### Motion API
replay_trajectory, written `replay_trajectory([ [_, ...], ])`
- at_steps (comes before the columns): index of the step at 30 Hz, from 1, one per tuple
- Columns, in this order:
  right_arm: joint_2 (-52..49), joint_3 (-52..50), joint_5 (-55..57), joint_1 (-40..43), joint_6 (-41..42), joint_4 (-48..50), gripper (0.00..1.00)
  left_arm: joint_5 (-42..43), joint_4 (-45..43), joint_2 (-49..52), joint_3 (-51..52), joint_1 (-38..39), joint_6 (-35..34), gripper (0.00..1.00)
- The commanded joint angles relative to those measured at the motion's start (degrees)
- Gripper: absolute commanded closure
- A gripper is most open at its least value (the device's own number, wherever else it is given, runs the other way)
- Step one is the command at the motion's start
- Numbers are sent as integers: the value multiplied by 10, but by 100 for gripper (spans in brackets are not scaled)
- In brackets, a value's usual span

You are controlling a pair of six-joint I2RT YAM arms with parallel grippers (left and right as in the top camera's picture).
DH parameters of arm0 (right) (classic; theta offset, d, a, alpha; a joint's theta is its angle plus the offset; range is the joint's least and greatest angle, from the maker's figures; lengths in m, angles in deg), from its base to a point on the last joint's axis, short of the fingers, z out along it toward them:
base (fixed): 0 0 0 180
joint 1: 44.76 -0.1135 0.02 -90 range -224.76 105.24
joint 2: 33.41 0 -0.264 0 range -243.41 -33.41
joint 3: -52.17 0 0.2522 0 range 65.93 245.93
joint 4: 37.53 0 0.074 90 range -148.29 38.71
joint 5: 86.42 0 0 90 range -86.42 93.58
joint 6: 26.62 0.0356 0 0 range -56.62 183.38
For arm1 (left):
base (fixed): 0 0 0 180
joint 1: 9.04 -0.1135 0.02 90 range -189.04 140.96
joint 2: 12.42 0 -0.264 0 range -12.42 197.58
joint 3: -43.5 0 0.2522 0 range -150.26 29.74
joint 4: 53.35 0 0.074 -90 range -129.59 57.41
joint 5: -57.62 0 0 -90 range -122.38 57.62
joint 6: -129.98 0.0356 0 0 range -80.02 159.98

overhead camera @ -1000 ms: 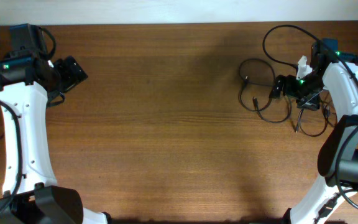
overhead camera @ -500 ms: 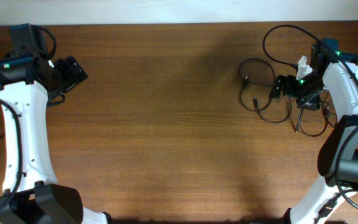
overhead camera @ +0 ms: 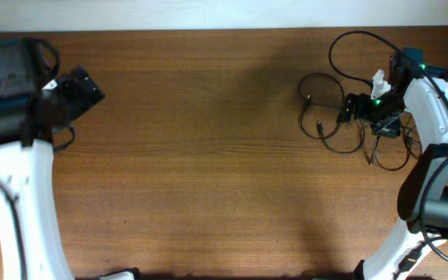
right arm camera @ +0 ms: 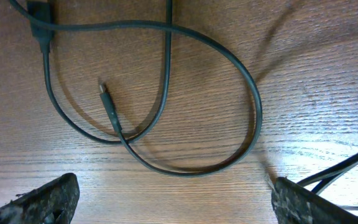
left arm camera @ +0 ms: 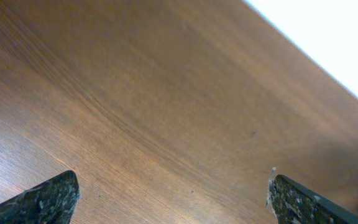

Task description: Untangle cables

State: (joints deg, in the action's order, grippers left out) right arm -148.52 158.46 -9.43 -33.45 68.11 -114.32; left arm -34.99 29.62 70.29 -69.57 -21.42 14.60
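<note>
Overhead: The left arm (overhead camera: 14, 179), its outline blurred, stood along the left edge of the surface (overhead camera: 208, 171). Its wrist was bent toward the far-left corner, and the left end effector (overhead camera: 84, 87) pointed inward over bare wood, well apart from the cables (overhead camera: 321, 117). The right arm (overhead camera: 434, 132) reached up from the near-right corner and folded back. The right end effector (overhead camera: 350, 109) aimed leftward over the thin black loops, which lay loose near the far-right corner.

Left wrist: Both mottled fingers (left arm camera: 48, 198) stood spread wide with nothing between them, angled down over plain wood grain.

Right wrist: The fingers (right arm camera: 45, 200) were spread just as wide and gripped nothing. They hung above crossing loops that lay flat on the wood, with a silver-tipped plug (right arm camera: 106, 99) resting inside one loop.
</note>
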Motion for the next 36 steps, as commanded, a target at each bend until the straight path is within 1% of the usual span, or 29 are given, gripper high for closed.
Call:
replay_trajectory([
  [1,7,7,-3,0,2,0,1,-7,1,-63,-1,0,-7,1],
  [7,7,7,-3,0,2,0,1,-8,2,-110,-1,0,-4,1],
  [9,7,7,-3,0,2,0,1,-33,21,-113,0,0,14,1],
  [10,7,7,-3,0,2,0,1,-30,35,-112,5,0,14,1],
  [13,7,7,-3,0,2,0,1,-31,32,-113,49,9,15,1],
  [15,7,7,-3,0,2,0,1,-28,-8,-117,99,15,15,1],
  [17,7,7,-3,0,2,0,1,-21,-87,-130,173,23,15,1],
  [18,7,7,-3,0,2,0,1,-6,-145,-139,220,26,22,1],
  [21,7,7,-3,0,2,0,1,37,-280,-160,327,26,47,1],
  [23,7,7,-3,0,2,0,1,53,-380,-179,415,26,47,1],
  [26,7,7,-3,0,2,0,1,73,-504,-203,523,26,47,1],
  [28,7,7,-3,0,2,0,1,91,-601,-222,600,26,47,1],
  [29,7,7,-3,0,2,0,1,101,-675,-237,659,26,47,1],
  [30,7,7,-3,0,2,0,1,106,-720,-247,694,26,47,1],
  [36,7,7,-3,0,2,0,1,119,-926,-300,877,26,47,1],
])
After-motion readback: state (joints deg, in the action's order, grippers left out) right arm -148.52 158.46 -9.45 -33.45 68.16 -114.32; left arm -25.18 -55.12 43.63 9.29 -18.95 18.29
